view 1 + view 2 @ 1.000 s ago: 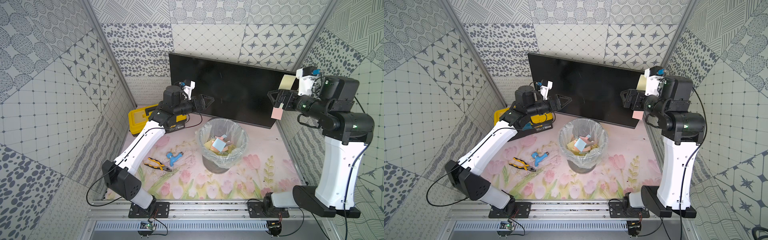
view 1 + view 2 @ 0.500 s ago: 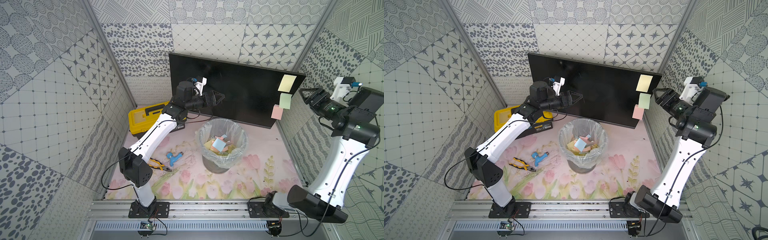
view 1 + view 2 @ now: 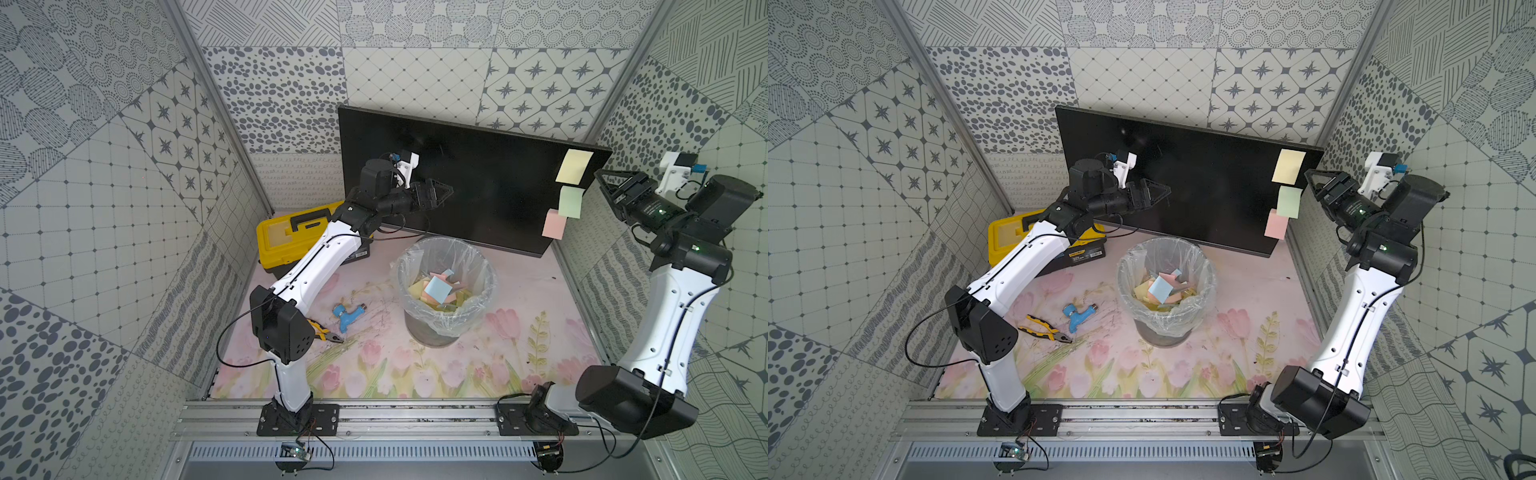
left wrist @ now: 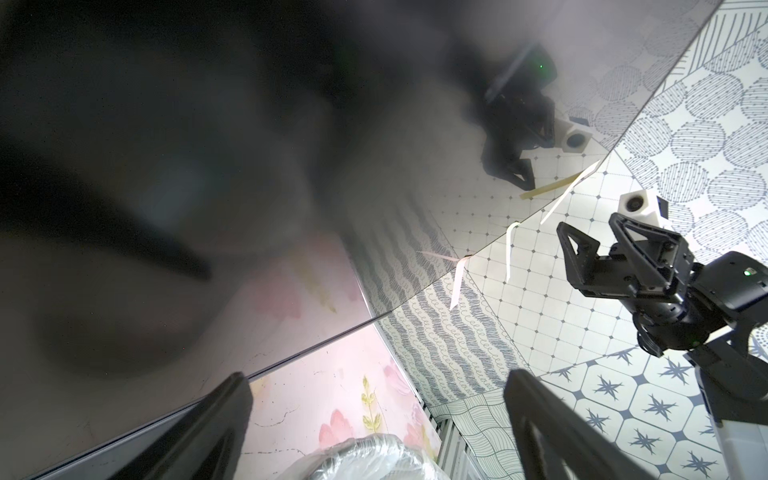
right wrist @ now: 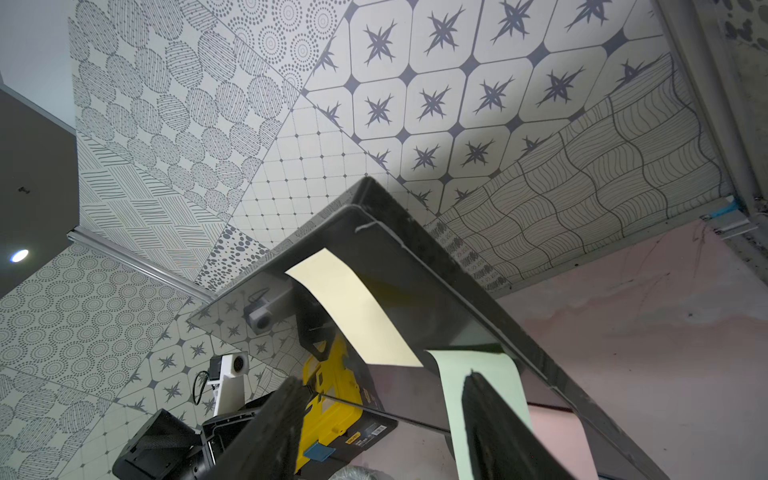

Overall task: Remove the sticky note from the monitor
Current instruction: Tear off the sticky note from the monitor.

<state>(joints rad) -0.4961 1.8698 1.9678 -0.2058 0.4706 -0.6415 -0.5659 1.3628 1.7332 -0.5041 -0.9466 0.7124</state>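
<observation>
The monitor (image 3: 478, 183) leans against the back wall, its face dark and glossy. Three sticky notes hang down its right edge: yellow (image 3: 574, 166) on top, green (image 3: 570, 202) in the middle, pink (image 3: 553, 224) lowest. My right gripper (image 3: 603, 183) hovers just right of that edge, level with the yellow and green notes, open and holding nothing. In the right wrist view the green note (image 5: 457, 374) shows behind one finger (image 5: 490, 415), apart from it. My left gripper (image 3: 441, 193) is open in front of the screen's left half, above the bin.
A bin (image 3: 401, 266) with a clear liner holds several loose notes and stands in front of the monitor. A yellow toolbox (image 3: 291, 237) lies at the back left. Pliers (image 3: 328, 333) and a blue tool (image 3: 347, 318) rest on the flowered mat.
My right gripper has drawn back to the right, off the notes, uncovering the green one, and its jaws have narrowed. My left gripper has shifted a little rightward along the screen.
</observation>
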